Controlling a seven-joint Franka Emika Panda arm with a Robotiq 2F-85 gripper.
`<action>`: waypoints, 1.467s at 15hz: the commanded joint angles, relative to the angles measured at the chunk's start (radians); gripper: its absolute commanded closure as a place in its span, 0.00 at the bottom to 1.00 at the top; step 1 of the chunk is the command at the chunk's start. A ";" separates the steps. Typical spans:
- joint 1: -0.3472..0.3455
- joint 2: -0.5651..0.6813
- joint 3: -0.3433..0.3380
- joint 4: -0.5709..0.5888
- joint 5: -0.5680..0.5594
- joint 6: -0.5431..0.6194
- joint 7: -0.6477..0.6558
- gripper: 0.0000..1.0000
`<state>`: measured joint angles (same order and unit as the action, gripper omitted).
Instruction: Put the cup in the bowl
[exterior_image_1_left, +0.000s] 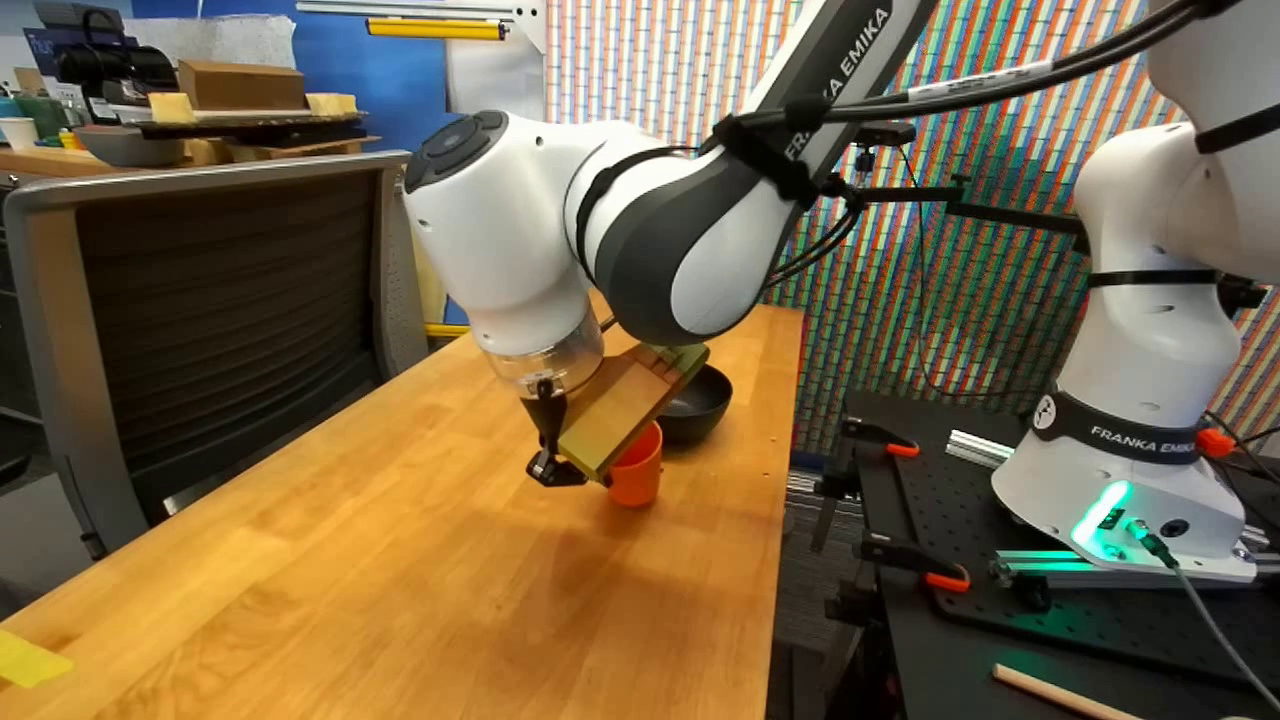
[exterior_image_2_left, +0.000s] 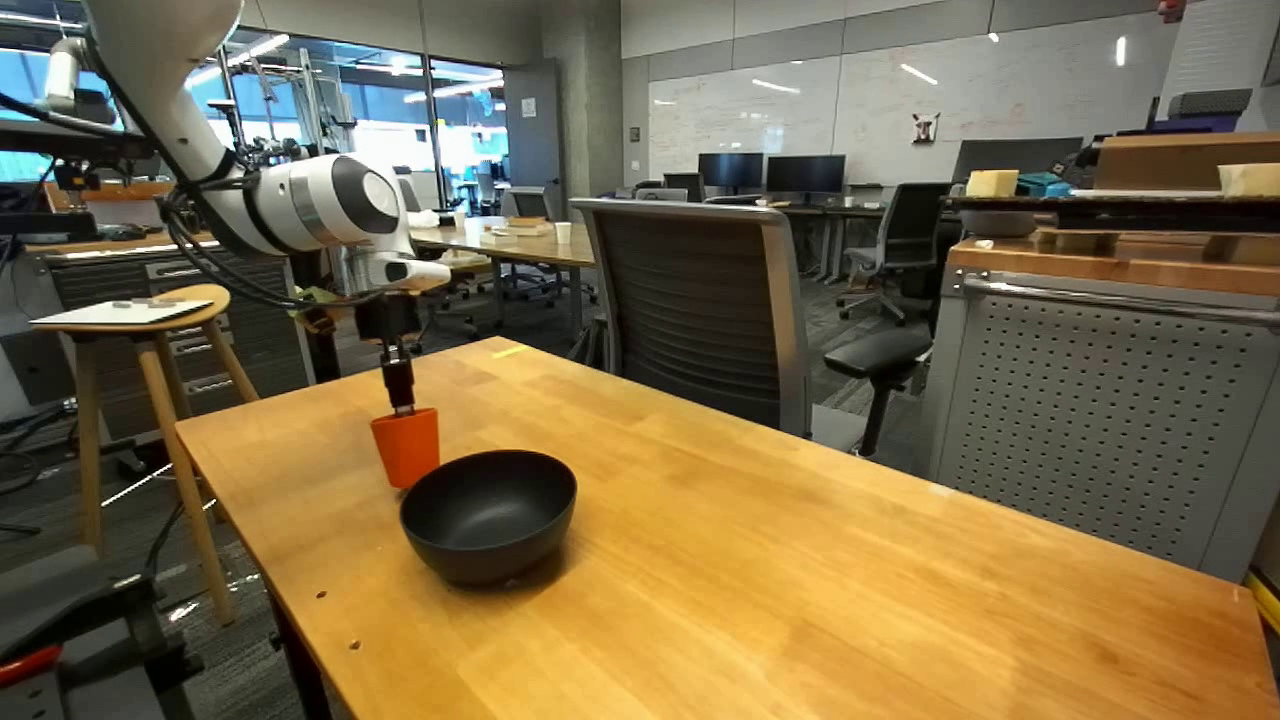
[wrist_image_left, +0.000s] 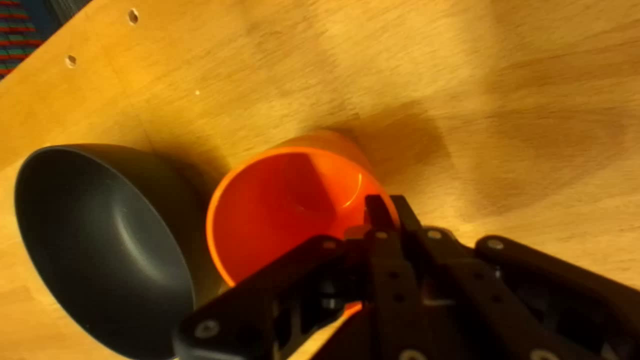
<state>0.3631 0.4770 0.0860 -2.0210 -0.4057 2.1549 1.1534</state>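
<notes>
pincer (wrist_image_left: 388, 207): clamped on rim of orange cup (exterior_image_2_left: 408, 450) | we see cup slightly tilted, beside black bowl (exterior_image_2_left: 488, 518) | bowl on counter (exterior_image_2_left: 780, 560)

Hand (exterior_image_2_left: 403, 408) gripping cup (exterior_image_2_left: 408, 450), black bowl (exterior_image_2_left: 490, 518) nearby

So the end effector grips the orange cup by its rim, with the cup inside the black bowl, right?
Not inside: the end effector grips the orange cup by its rim, with the cup beside the black bowl, as the wrist view shows.
</notes>
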 joint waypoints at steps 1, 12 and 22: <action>0.006 -0.067 -0.033 0.050 -0.022 -0.075 -0.001 0.92; -0.051 -0.123 -0.117 0.181 -0.320 -0.306 0.161 0.91; -0.123 -0.087 -0.066 0.119 -0.150 -0.439 0.162 0.92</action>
<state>0.2596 0.3817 -0.0115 -1.8828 -0.6106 1.7135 1.3051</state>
